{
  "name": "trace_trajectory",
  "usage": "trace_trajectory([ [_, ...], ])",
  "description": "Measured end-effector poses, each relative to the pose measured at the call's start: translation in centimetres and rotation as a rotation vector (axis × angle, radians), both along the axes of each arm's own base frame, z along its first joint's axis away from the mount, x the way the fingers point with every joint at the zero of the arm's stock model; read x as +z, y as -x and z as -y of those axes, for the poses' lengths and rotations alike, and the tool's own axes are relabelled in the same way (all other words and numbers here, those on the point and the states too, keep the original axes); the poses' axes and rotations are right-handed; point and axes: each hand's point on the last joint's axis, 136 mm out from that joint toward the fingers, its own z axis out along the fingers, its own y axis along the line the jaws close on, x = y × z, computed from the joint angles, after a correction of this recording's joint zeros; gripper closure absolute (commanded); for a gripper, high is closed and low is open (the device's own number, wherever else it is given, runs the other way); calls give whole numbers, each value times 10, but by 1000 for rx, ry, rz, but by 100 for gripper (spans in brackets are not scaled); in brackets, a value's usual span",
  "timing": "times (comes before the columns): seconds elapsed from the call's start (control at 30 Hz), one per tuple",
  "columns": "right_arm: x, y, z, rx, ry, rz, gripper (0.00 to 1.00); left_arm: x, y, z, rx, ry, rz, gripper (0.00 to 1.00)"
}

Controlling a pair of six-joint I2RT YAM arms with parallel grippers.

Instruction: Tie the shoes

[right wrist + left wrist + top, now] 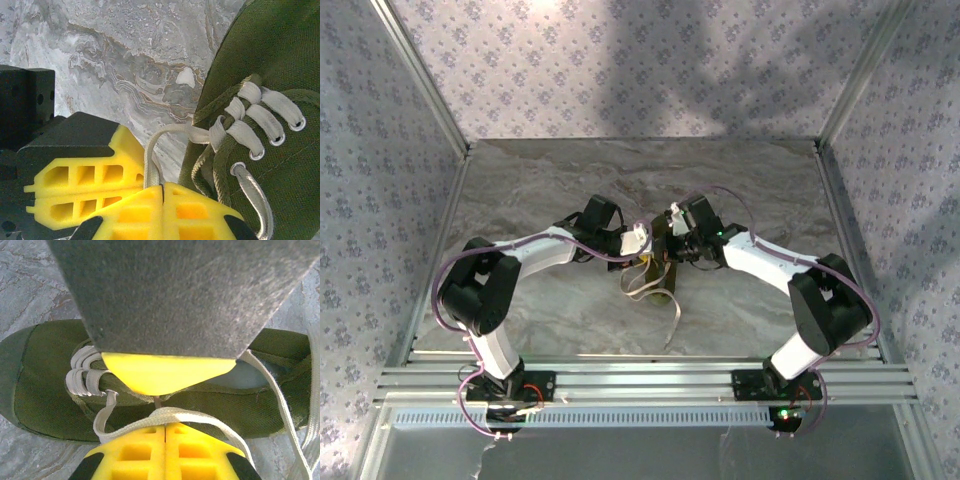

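Observation:
The olive-green shoe (665,290) lies mid-table between both arms. In the left wrist view the shoe (45,385) runs across the frame, its whitish lace (175,415) draped over my left gripper (165,426), whose yellow fingers are shut with the lace pinched at their seam. Just above hangs the right gripper's yellow finger (165,375). In the right wrist view my right gripper (163,187) is shut on a lace strand (149,155) that arcs up to the eyelets of the shoe (280,50). The left gripper's fingers (85,182) sit close on the left.
Loose lace ends (670,315) trail from the shoe toward the near edge. The marble-patterned table (540,180) is boxed in by patterned walls and aluminium frame posts (420,70). A metal rail (640,375) runs along the front by the arm bases.

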Motion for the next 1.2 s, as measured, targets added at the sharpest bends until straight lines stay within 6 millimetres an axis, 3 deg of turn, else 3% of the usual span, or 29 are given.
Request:
trace_trajectory([
  [0.1, 2, 0, 1, -2, -3, 6, 100, 1, -1, 0, 7, 1, 0, 83],
  [0.23, 16, -4, 7, -24, -14, 42, 100, 10, -1, -4, 34, 17, 19, 75],
  [0.57, 40, -9, 29, -74, -1, 105, 100, 24, -7, -30, 135, 37, 37, 70],
  [0.7, 49, -8, 36, -80, 4, 127, 100, 40, -7, -34, 181, 73, 39, 68],
  [0.9, 64, -5, 40, -65, -4, 178, 100, 58, 0, -12, 198, 149, 12, 67],
  [1.1, 72, -1, 37, -15, -16, 213, 100, 46, 5, 22, 188, 175, -62, 67],
  [1.2, 73, 3, 35, 13, -25, 220, 100, 38, 2, 26, 205, 171, -87, 76],
])
